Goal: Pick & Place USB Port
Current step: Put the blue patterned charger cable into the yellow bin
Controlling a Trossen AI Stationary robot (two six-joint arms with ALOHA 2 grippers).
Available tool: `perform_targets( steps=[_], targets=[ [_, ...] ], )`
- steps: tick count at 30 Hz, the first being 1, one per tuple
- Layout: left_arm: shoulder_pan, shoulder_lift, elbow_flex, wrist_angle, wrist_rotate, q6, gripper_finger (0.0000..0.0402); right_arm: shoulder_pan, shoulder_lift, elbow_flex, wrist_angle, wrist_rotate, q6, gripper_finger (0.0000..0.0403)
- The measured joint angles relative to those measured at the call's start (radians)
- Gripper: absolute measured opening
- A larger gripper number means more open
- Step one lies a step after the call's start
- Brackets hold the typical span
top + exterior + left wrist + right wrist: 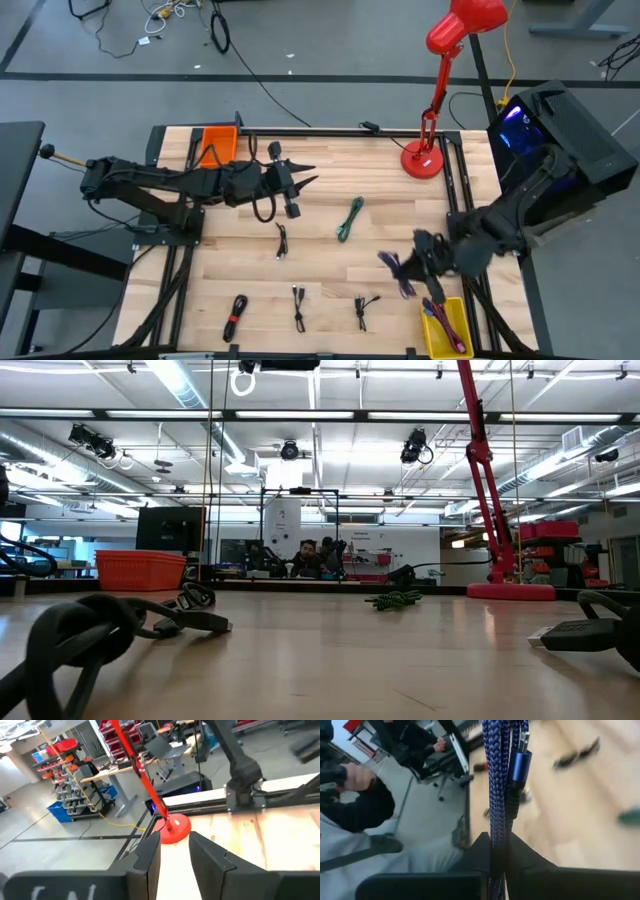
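Workshop setting with a big light wooden-slat bench (330,270), a red desk lamp (440,60) standing at its far edge and a bunch of short cables scattered over the planks. The right claw (415,268) is the one doing the job: it's clamped on a purple-blue braided USB cable (500,785), and the right wrist view shows the cord pinched right between the two dark fingers with a metallic blue plug sleeve (519,767) hanging just past them. Gripping it mid-bundle like that makes sense to me, since the loops hang together instead of trailing.

Just beside that claw, toward the bench's near right corner, sits a yellow plastic bin (447,328) that already has a purple cable or two in it, so I'd guess that's the drop spot. The view there is blurry though, so I can't say how high the cable is hanging.

The left claw (300,180) waits well away across the bench, fingers apart and holding nothing, with an orange mesh basket (215,145) behind it. A coiled green cable (349,218) lies between the two claws, untouched.
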Motion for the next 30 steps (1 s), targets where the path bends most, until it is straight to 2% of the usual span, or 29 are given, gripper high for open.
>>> perform_targets(
  steps=[2, 7, 11, 18, 22, 30],
  targets=[
    [0.000, 0.000, 0.000, -0.026, -0.004, -0.020, 0.0108, 0.058, 0.024, 0.000, 0.006, 0.010, 0.072, 0.0020],
    [0.000, 0.000, 0.000, -0.056, -0.005, -0.072, 0.0108, 0.178, 0.087, 0.000, -0.030, -0.043, 0.251, 0.0020],
    [-0.003, 0.000, 0.000, -0.055, -0.005, -0.107, 0.0108, 0.271, 0.140, 0.000, -0.004, -0.050, 0.336, 0.0020],
    [-0.004, 0.000, 0.000, -0.054, -0.004, -0.167, 0.0108, 0.393, 0.217, 0.000, 0.003, -0.053, 0.549, 0.0020],
    [-0.009, 0.001, 0.000, -0.054, 0.017, -0.197, 0.0108, 0.450, 0.252, 0.000, 0.004, -0.038, 0.619, 0.0020],
    [-0.042, 0.001, 0.000, -0.054, 0.033, -0.219, 0.0108, 0.555, 0.299, 0.000, -0.093, 0.125, 0.773, 0.0020]
  ],
)
